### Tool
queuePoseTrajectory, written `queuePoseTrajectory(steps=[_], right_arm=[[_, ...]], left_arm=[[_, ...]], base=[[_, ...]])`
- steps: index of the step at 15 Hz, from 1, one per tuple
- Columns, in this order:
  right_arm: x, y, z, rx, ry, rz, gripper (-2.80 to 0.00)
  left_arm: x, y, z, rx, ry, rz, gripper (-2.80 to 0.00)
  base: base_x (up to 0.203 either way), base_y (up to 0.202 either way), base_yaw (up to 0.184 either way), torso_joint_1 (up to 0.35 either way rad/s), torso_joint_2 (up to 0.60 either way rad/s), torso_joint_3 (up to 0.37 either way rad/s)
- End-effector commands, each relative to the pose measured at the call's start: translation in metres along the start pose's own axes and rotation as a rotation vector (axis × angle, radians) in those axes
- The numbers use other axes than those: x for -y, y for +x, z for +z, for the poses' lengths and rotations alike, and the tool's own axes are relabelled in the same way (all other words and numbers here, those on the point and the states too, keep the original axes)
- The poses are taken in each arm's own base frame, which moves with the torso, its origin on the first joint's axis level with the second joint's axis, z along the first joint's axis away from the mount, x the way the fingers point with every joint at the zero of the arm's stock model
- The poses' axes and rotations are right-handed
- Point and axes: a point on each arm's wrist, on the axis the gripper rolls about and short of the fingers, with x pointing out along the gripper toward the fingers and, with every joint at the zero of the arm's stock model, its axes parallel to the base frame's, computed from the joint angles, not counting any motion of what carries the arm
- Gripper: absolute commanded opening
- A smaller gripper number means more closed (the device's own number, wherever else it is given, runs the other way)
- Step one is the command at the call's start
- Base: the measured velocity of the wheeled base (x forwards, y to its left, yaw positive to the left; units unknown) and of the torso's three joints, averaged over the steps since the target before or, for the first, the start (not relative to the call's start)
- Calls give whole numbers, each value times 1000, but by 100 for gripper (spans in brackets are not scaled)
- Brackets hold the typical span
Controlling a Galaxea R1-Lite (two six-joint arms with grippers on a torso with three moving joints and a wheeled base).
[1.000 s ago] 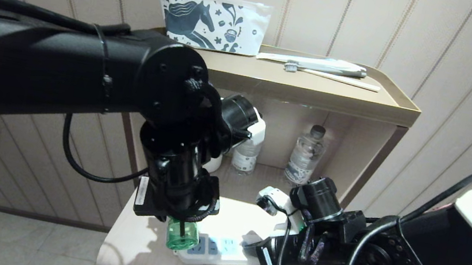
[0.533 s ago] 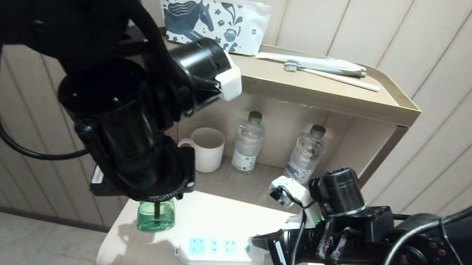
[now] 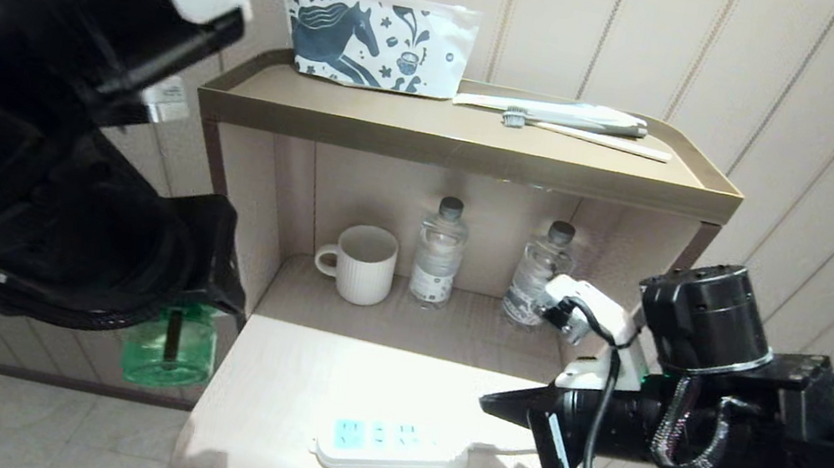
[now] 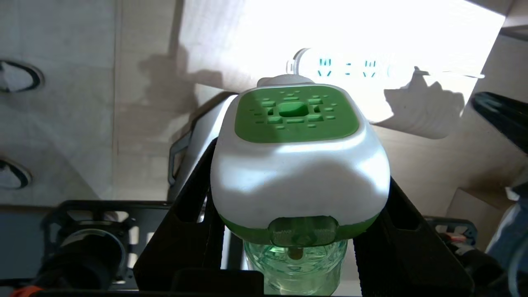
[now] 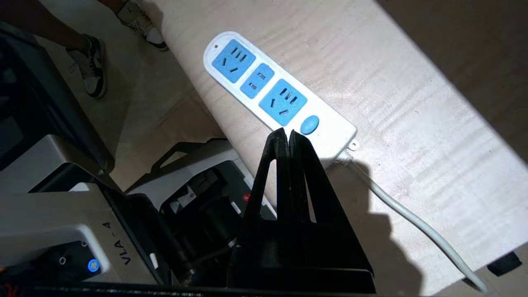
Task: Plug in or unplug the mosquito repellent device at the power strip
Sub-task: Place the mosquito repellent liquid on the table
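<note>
We are seeing left pincer (image 4: 295, 231) clamping mosquito repellent device (image 4: 299, 165) at lower left of head view, green bottle (image 3: 170, 350) hanging off bench (image 3: 290, 382) edge, clear of it. Power strip (image 3: 390, 448) is lying at bottom centre (all three sockets bare), cord (image 5: 412, 218) trailing toward right. Right pincer (image 5: 288, 138) is hovering lower right, fingers pressed together, holding nothing, tip just above strip's button end. Mug (image 3: 363, 263) and two water bottles (image 3: 438, 250) are sitting on shelf (image 3: 404, 312) behind.

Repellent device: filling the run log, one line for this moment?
device: unplugged, held | left gripper: gripping device | strip: sockets empty | right gripper: shut
</note>
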Motion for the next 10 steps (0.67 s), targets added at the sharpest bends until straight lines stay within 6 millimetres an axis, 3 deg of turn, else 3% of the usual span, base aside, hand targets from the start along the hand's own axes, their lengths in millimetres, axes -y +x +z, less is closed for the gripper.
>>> queuePoseTrajectory(steps=[1,6,10], right_arm=[[-10,-37,9,77,-24,-12,-280],[-16,-80,4,123,-17,-54,-280],[-20,-130,-3,177,10,-142,-280]], left_arm=[[-28,-26,-7,49,-14,-21,-280],[-84,-70,-25,157,-62,-61,-280],[-120,-69,-50,211,-101,42,-280]], base=[[0,0,0,0,0,0],[0,0,0,0,0,0],[0,0,0,0,0,0]])
